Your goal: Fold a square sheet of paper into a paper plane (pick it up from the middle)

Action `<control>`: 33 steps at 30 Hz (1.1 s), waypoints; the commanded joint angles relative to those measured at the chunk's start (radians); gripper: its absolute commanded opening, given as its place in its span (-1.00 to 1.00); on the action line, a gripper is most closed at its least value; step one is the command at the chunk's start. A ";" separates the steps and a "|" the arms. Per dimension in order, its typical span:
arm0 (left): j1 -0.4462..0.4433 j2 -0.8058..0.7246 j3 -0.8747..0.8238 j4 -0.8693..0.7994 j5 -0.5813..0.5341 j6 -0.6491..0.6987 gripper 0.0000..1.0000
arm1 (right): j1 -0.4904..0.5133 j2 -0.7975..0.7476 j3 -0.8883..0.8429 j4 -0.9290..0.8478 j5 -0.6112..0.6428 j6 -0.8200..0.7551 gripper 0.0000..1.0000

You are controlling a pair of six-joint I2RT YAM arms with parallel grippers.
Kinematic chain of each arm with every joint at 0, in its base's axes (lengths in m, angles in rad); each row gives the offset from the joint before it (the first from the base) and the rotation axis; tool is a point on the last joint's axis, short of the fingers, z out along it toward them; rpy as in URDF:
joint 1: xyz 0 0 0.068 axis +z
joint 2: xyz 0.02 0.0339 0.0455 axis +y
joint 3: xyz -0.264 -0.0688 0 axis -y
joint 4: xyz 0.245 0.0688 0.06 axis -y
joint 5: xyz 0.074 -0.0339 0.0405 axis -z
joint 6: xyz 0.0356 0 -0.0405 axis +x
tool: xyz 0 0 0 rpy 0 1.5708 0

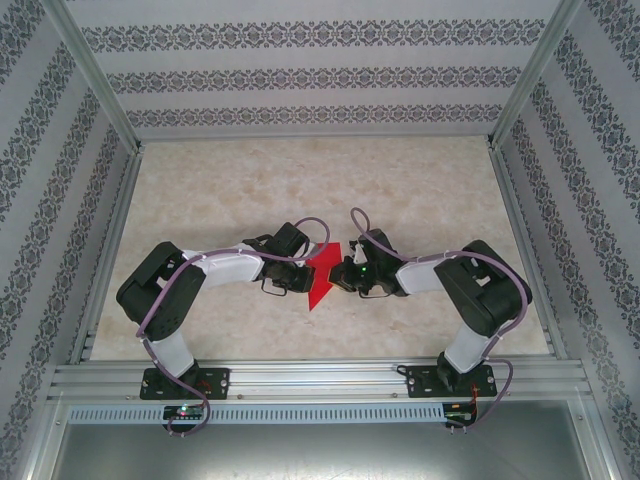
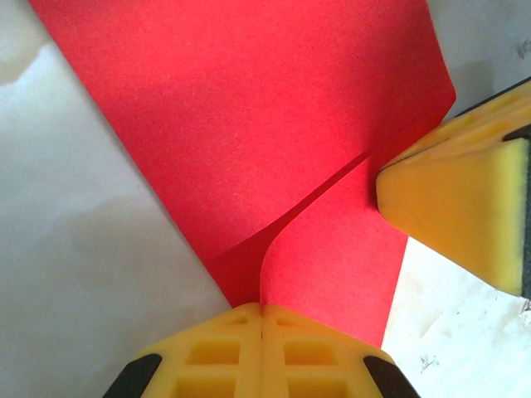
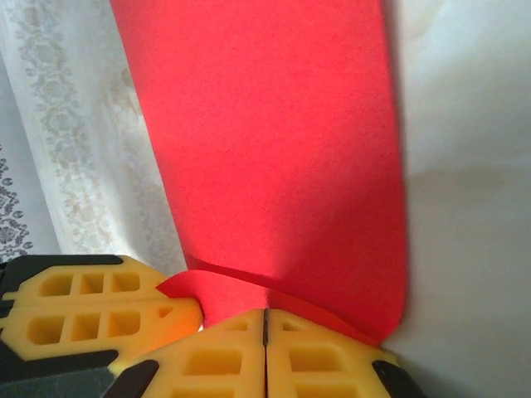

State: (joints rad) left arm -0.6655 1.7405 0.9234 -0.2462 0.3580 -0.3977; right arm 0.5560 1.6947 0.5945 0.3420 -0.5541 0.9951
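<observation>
Creased red paper [image 2: 249, 108], pinched by left end effector [image 2: 262, 311], likewise by right end effector [image 3: 265, 315]

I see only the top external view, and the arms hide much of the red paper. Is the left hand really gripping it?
Observer: Yes. In the left wrist view the left hand is shut on the edge of the red paper.
Operator: And the right hand?
Observer: The right wrist view shows the right hand shut on a curled edge of it.
Operator: Is the paper flat?
Observer: No. The left wrist view shows one layer lapped over another along a diagonal edge.
</observation>
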 commanded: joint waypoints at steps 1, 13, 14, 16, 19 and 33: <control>0.005 0.021 0.003 -0.061 -0.023 0.014 -1.00 | -0.020 -0.088 0.004 -0.057 0.021 -0.022 -0.84; 0.004 0.021 0.007 -0.065 -0.021 0.013 -1.00 | -0.067 -0.025 0.050 -0.115 0.021 -0.092 -0.84; 0.004 0.021 0.007 -0.065 -0.020 0.013 -1.00 | -0.067 -0.013 0.050 -0.120 0.031 -0.097 -0.85; 0.004 0.021 0.006 -0.065 -0.022 0.013 -1.00 | -0.066 0.012 0.043 -0.128 0.056 -0.099 -0.85; 0.004 0.018 0.005 -0.064 -0.025 0.013 -1.00 | -0.067 0.037 0.028 -0.125 0.060 -0.088 -0.85; 0.004 0.025 0.011 -0.070 -0.025 0.016 -1.00 | -0.079 -0.067 0.119 -0.228 0.060 -0.137 -0.84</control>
State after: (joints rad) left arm -0.6655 1.7405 0.9253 -0.2504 0.3580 -0.3973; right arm 0.4866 1.6054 0.6979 0.1280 -0.4950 0.8825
